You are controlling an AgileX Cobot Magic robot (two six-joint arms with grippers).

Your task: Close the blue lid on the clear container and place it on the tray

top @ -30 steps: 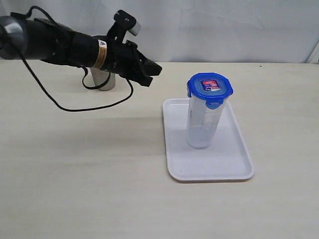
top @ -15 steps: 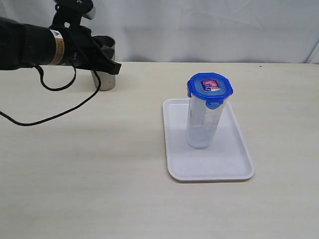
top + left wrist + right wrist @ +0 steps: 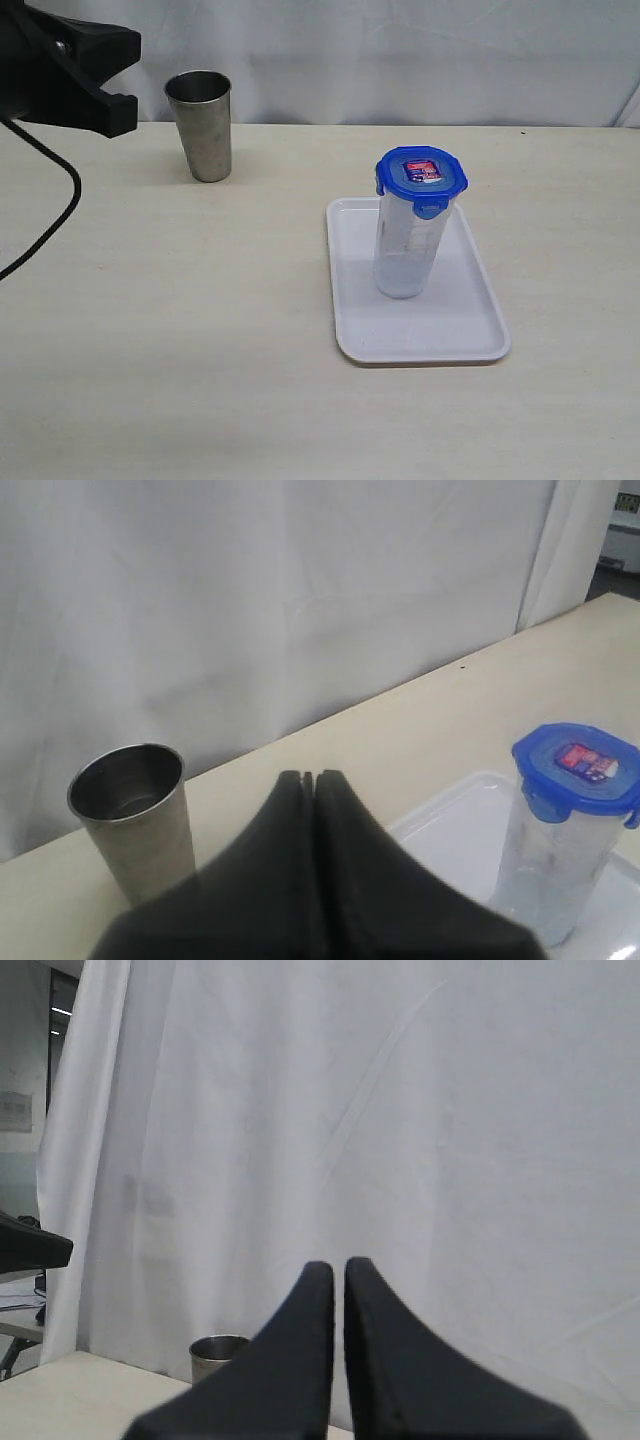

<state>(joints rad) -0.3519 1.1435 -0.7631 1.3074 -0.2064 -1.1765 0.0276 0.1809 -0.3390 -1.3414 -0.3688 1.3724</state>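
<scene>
Open table (image 3: 180,330) runs wide left of the tray (image 3: 470,345), where the tall container (image 3: 405,245) stands as the one obstacle, and the cup (image 3: 202,125) sits far back, well apart, leaving a clear lane between them.

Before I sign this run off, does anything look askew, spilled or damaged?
Nothing stands out. The container stands upright on the tray with the lid on top, and the cup stands upright apart from them.

Blue lid (image 3: 421,171), red-white sticker; clear container (image 3: 404,255); white tray (image 3: 450,340); steel-grey cup (image 3: 201,125).
</scene>
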